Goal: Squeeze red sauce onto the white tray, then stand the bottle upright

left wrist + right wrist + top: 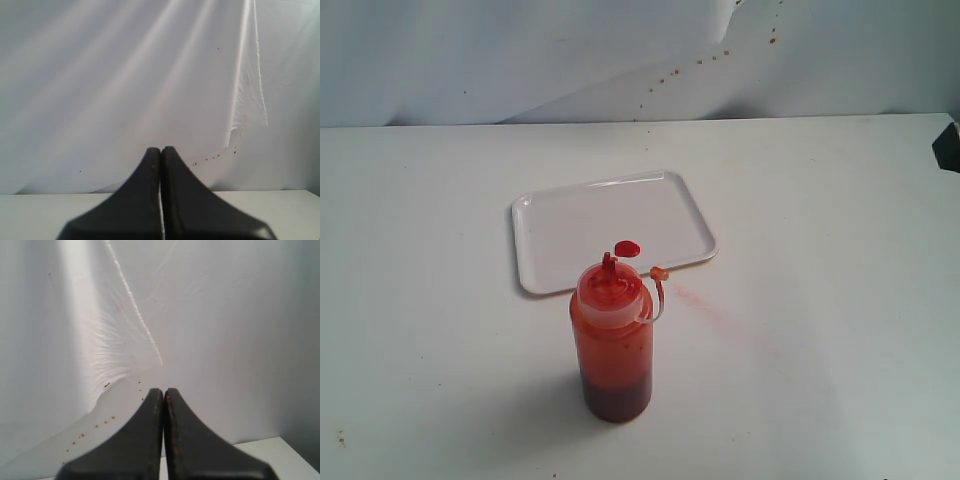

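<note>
The bottle (612, 345) stands upright on the bench (840, 400), just in front of the white tray (570, 215), where a blob of red sauce (627, 248) sits near the front rim; both steps look done, and nothing more seems called for. Only the exterior view shows these things; the wrist views show just the left fingers (150, 175) and right fingers (150, 415), each pair clenched together on nothing, facing a white backdrop (125, 75)
</note>
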